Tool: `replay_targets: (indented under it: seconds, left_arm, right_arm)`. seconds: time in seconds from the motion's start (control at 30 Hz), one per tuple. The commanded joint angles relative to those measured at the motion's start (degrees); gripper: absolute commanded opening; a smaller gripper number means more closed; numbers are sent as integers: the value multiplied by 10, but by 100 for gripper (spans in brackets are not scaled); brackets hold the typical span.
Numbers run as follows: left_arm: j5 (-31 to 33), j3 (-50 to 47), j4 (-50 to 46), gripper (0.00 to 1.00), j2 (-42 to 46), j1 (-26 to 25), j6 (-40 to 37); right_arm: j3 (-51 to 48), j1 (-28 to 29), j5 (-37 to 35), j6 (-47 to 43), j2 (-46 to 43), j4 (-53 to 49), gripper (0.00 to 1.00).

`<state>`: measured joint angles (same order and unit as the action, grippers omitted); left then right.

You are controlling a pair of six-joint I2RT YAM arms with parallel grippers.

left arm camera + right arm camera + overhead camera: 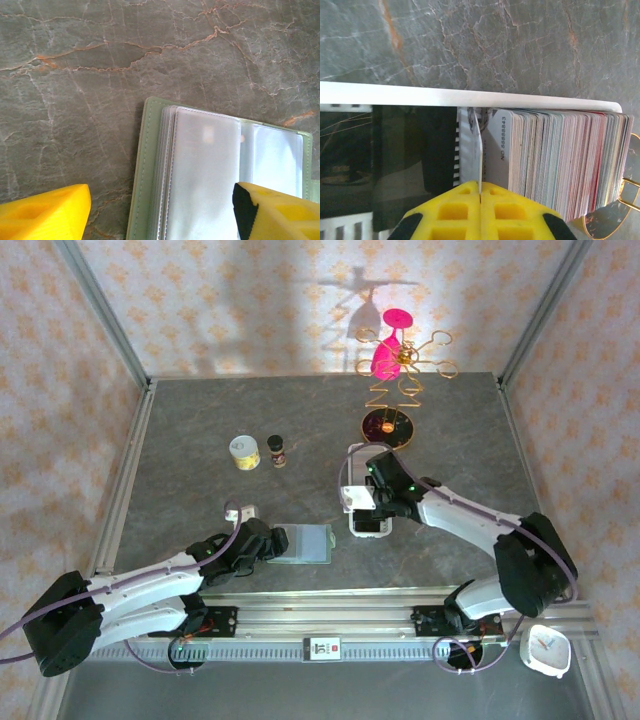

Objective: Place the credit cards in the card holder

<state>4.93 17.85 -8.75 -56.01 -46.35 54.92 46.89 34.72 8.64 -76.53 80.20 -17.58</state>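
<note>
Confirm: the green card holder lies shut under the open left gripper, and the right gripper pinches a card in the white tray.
Not shut: the left wrist view shows the card holder lying open, clear sleeves exposed. The left gripper is open over it; the right gripper pinches a card in the white tray.

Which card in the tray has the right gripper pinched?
The white end card, leftmost in the right wrist view, edge-on and apart from the numbered card heading the stack.
</note>
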Motion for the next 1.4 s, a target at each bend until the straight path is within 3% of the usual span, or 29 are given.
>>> replay_targets:
  seconds: [0.0, 0.23, 0.33, 0.53, 0.73, 0.87, 1.0, 1.13, 1.37]
  left_arm:
    - [17, 10, -17, 78, -5, 5, -15]
    - [16, 21, -19, 79, -15, 6, -27]
    - [26, 28, -29, 81, -17, 6, -34]
    - [11, 33, -27, 83, -17, 10, -51]
    - [-11, 44, -28, 79, -48, 11, -69]
    - [-25, 50, -26, 80, -68, 12, -75]
    - [-53, 59, -16, 77, -95, 13, -85]
    - [-58, 72, -23, 75, -123, 13, -98]
    - [-53, 78, -38, 65, -157, 13, -105]
  right_arm:
    - [18, -3, 19, 38, -40, -57, 0]
    - [17, -3, 30, 80, -80, -82, 0]
    - [42, -2, 67, 143, -99, -100, 0]
    - [58, 0, 183, 424, -160, -33, 0]
    - [2, 7, 199, 815, -197, 117, 0]
    - [-41, 31, 239, 1029, -191, 184, 0]
    - [-105, 126, 144, 1167, -193, 270, 0]
    - [-126, 170, 56, 1254, -159, 250, 0]
    - [-142, 207, 27, 1294, -77, 298, 0]
